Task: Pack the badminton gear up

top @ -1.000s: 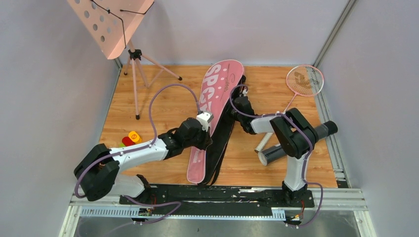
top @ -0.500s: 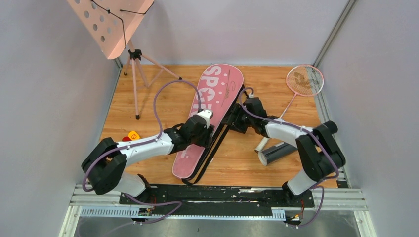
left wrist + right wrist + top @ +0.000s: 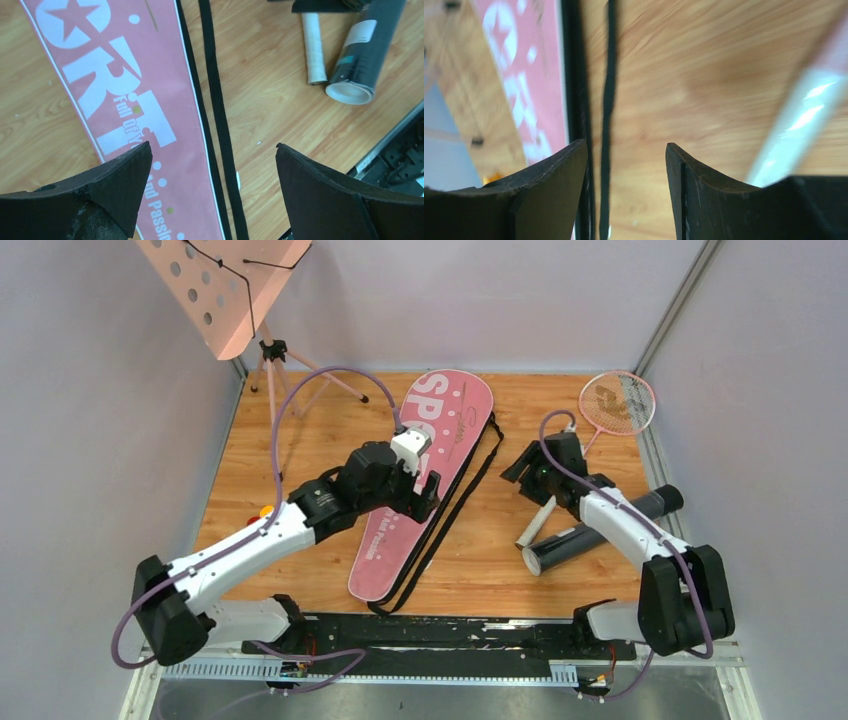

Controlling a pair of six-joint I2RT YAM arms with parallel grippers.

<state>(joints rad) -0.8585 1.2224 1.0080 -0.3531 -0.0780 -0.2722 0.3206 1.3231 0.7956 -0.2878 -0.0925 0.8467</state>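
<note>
The long pink racket bag (image 3: 425, 465) lettered in white lies flat on the wooden floor, its black strap (image 3: 462, 490) trailing along its right side. My left gripper (image 3: 428, 492) hovers over the bag's middle, open and empty; its wrist view shows the bag (image 3: 115, 100) and strap (image 3: 215, 100) below the gripper (image 3: 214, 155). My right gripper (image 3: 520, 468) is open and empty, right of the strap (image 3: 609, 100). A pink-framed racket (image 3: 617, 402) lies at the back right, its white handle (image 3: 535, 525) next to the black tube (image 3: 600, 530).
A pink perforated music stand (image 3: 225, 285) on tripod legs (image 3: 275, 420) stands at the back left. A small orange and yellow object (image 3: 266, 511) shows by the left arm. Grey walls close in both sides. A metal rail (image 3: 440, 640) runs along the near edge.
My left gripper opened, let go of the bag and rose over it. My right gripper pulled back to the right, away from the bag. The bag's near end swung to the left and lies flat.
</note>
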